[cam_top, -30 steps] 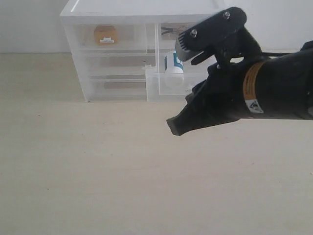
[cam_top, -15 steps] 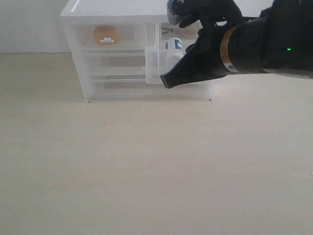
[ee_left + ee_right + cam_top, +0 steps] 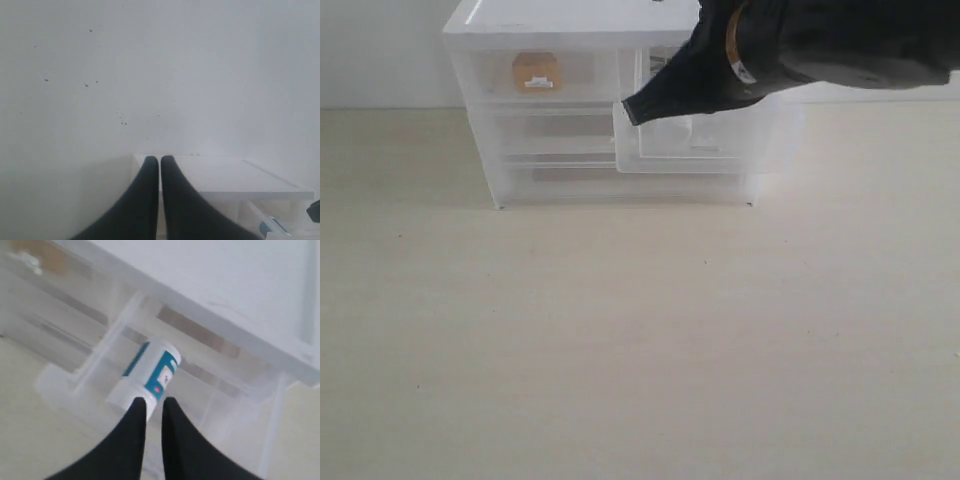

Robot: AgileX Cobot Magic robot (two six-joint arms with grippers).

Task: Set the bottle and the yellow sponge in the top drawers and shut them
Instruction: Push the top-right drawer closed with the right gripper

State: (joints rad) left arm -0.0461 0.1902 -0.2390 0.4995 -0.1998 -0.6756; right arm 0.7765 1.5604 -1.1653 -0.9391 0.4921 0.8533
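On the far left, the left gripper (image 3: 160, 159) hangs well in front of the cabinet (image 3: 570, 20) and faces the bare wall. Its jaws are pressed flat together with nothing between them (it does not show in the exterior view at all).

The left top drawer (image 3: 582, 78) sits flush in the cabinet front, and the yellow sponge (image 3: 535, 71) shows through its clear face. That half of the job looks done.

Just beside it, the right top drawer (image 3: 705, 160) stands pulled well out over the table (image 3: 620, 350). The bottle (image 3: 150, 372) is inside this drawer, teal label up toward the wrist camera. The tilted view makes it hard to say whether it stands or lies. The arm hides it in the exterior view.

The right gripper (image 3: 153, 402) hovers over the open drawer near the bottle's white end. Its jaws are drawn almost together with only a thin slit between them, and they grip nothing. From outside, its tip sits at the drawer's inner front corner.

So both things appear to be stowed. What seems left is pushing the right drawer home.
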